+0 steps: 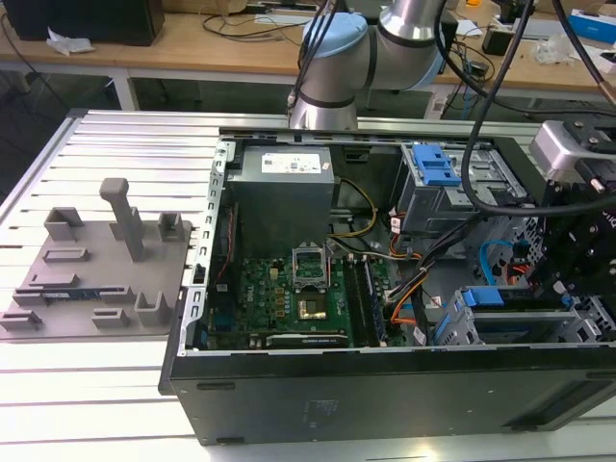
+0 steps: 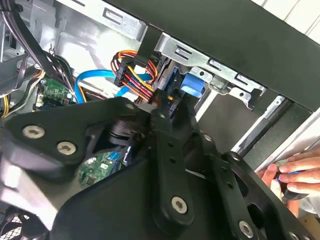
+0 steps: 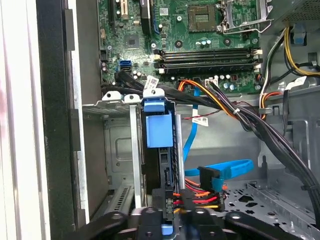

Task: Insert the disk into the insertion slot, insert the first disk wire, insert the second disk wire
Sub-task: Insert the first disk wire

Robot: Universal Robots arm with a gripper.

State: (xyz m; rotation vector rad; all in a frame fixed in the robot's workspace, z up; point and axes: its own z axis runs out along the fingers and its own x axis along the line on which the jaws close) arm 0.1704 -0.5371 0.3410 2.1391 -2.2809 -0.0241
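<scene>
The disk [image 3: 159,129] stands on edge in its blue carrier inside the insertion slot [image 3: 117,150], a low grey metal cage. In the exterior view the disk [image 1: 525,322] sits in that cage at the case's lower right. My gripper [image 3: 172,202] is at the disk's rear end, opening at a black connector with red, yellow and orange wires [image 3: 200,200]. In the second wrist view the same wire bundle [image 2: 132,75] runs to my gripper [image 2: 162,102] beside the blue carrier [image 2: 190,85]. A flat blue disk wire [image 3: 220,172] lies loose beside the cage, its connector unplugged.
The motherboard [image 3: 200,40] and black cable bundles [image 3: 260,130] lie beyond the cage. A grey power supply [image 1: 284,192] and a taller cage with a blue latch [image 1: 438,168] stand at the back. A grey fixture plate [image 1: 96,269] lies outside the case. A person's hand [image 2: 295,172] rests outside the case wall.
</scene>
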